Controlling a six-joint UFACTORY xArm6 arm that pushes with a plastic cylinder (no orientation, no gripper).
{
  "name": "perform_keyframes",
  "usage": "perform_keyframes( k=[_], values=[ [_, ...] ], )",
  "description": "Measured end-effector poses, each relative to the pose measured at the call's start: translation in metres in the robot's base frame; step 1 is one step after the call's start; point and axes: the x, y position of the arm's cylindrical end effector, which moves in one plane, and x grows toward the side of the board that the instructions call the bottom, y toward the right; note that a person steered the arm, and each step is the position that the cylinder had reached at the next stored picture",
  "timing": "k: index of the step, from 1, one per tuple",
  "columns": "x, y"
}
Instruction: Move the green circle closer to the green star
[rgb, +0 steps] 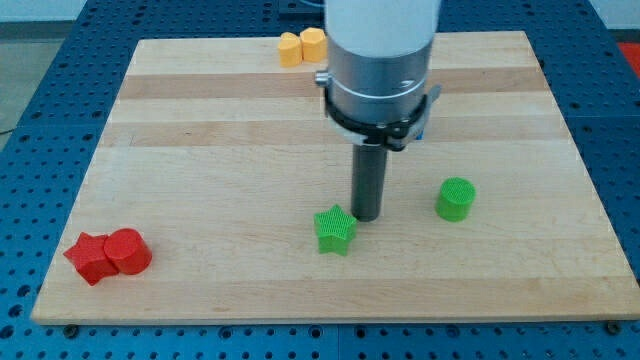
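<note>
The green star (335, 229) lies on the wooden board (220, 150) a little below its middle. The green circle (455, 199) stands to the star's right and slightly higher in the view, with a gap of bare wood between them. My tip (366, 216) rests on the board just to the right of the star's upper edge, close to it or touching it, and well to the left of the green circle.
Two red blocks (108, 254) sit side by side near the board's bottom left corner. Two yellow blocks (302, 46) sit at the top edge, left of the arm's body. A bit of a blue block (425, 124) shows behind the arm.
</note>
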Motion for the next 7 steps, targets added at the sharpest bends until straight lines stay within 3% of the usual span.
perform_keyframes(
  k=[4,6,7],
  values=[
    [0.04,-0.029],
    [-0.044,-0.019],
    [-0.075,0.038]
  ],
)
